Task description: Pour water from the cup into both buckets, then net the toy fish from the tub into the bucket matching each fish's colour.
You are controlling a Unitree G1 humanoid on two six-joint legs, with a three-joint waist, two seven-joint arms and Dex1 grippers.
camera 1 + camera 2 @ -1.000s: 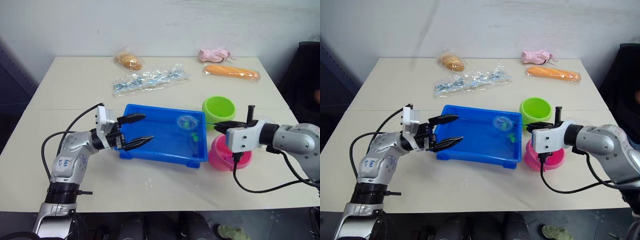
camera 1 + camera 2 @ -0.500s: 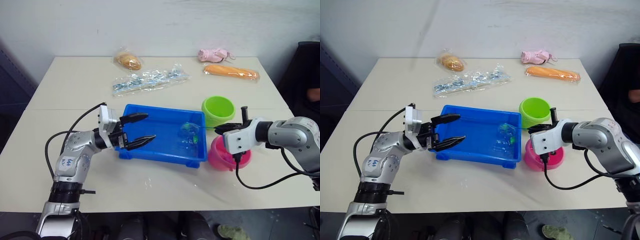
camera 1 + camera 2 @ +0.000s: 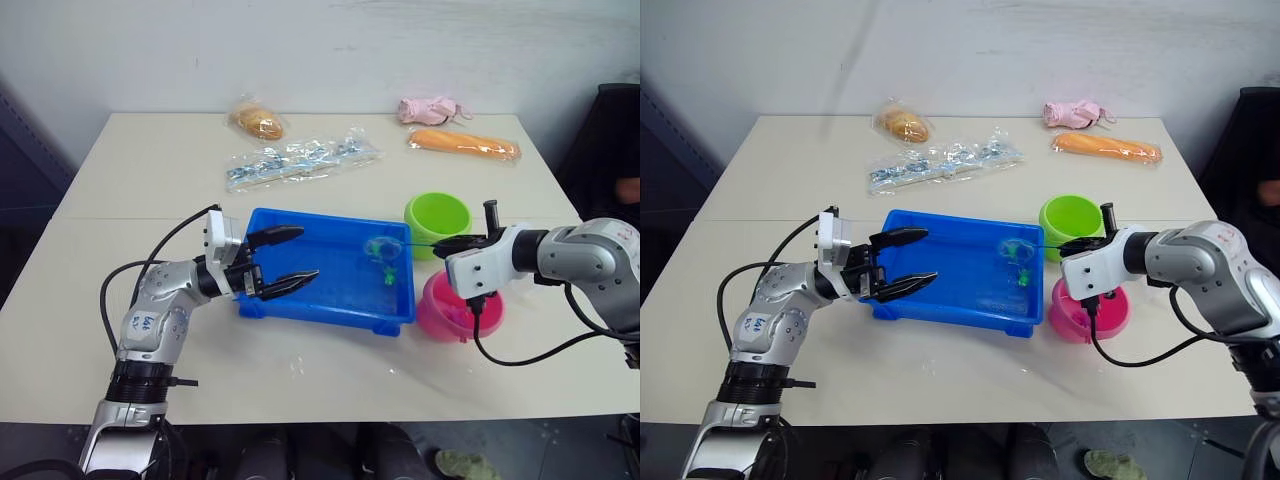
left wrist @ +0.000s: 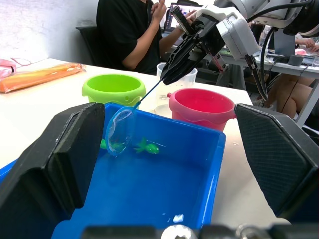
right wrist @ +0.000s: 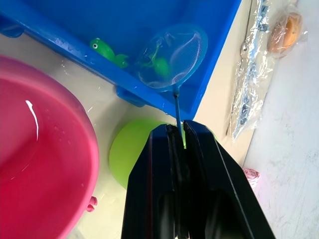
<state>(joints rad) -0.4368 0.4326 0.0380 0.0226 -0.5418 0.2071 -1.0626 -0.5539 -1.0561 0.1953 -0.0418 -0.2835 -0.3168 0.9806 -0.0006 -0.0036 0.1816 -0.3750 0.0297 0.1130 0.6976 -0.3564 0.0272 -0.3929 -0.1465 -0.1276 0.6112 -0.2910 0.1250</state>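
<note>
**Left eye view: net hoop sitting over a green fish at the tub's right end**

Left eye view is showing the pale rectangular table (image 3: 300, 370) carrying the shallow rectangular bright blue plastic tub (image 3: 300, 300), the largest container, in the middle. Just beside the tub's right end the lime green round plastic bucket (image 3: 437, 218) is sitting farther back and the pink round plastic bucket (image 3: 445, 310) nearer, both much smaller than the tub.

The right gripper (image 3: 452, 246) is reaching in from the right, hanging above the gap between the two buckets, its black fingers (image 5: 199, 189) pressing together on the thin blue stick of the small blue-rimmed net (image 3: 378, 247). The stick's long axis is sloping down from those fingers leftward over the tub's rim, so the hoop is lying straight out ahead of the gripper, well inside the tub's right end.

The left gripper (image 3: 280, 258) is hovering over the tub's left end with its fingers spread and pinching nothing, well apart from the hoop.

Smallest, the tiny green toy fish (image 4: 147, 147) is lying just beside the hoop; in the right wrist view another green shape seems to be sitting behind or within the mesh, which I cannot settle. Judging by colour, the lift would be swinging back toward the lime bucket.
</note>
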